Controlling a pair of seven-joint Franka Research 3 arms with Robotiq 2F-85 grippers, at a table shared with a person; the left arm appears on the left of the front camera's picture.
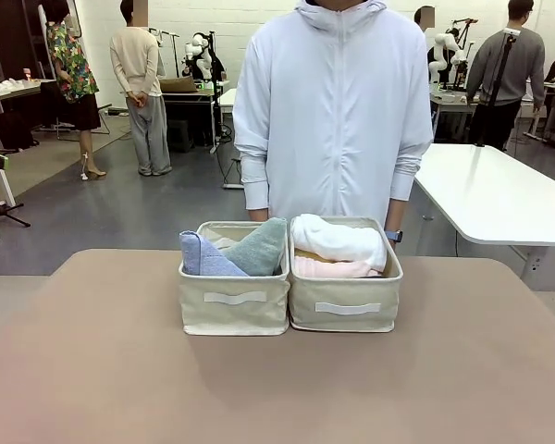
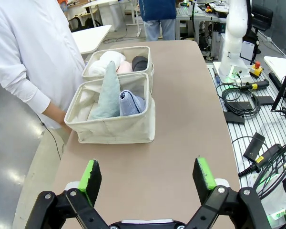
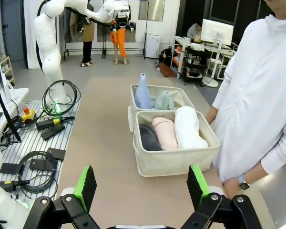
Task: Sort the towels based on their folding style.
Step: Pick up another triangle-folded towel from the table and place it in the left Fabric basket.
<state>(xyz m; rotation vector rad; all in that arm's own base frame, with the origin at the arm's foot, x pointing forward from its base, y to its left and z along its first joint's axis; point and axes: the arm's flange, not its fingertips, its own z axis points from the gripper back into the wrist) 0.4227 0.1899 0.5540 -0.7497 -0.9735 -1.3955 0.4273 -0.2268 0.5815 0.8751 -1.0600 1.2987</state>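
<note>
Nearest you in the left wrist view, the left gripper [image 2: 149, 177] holds its green-padded fingers [image 2: 91, 174] spread wide over bare table [image 2: 181, 119], grasping nothing. You see the same in the right wrist view: the right gripper [image 3: 141, 185] has its fingers [image 3: 196, 183] released and apart, nothing between them.

Farther along the table, two beige fabric bins stand side by side, touching. Looking from the front, the left bin [image 1: 234, 310] holds the two cone-folded towels: the lavender-blue towel [image 1: 202, 255] and the sage-green towel [image 1: 259, 246], leaning against each other. The right bin [image 1: 345, 313] holds rolled towels: you can see the white towel [image 1: 338, 240] lying behind and the pink towel [image 1: 331, 268] beside it at the front. From the right wrist view, the dark grey towel [image 3: 148, 137] lies beside the pink and white ones in that bin.

Behind the bins a person [image 1: 333, 111] in a white zipped jacket stands at the far edge of the table, arms hanging down. You can see a watch on one wrist [image 3: 241, 182].
</note>
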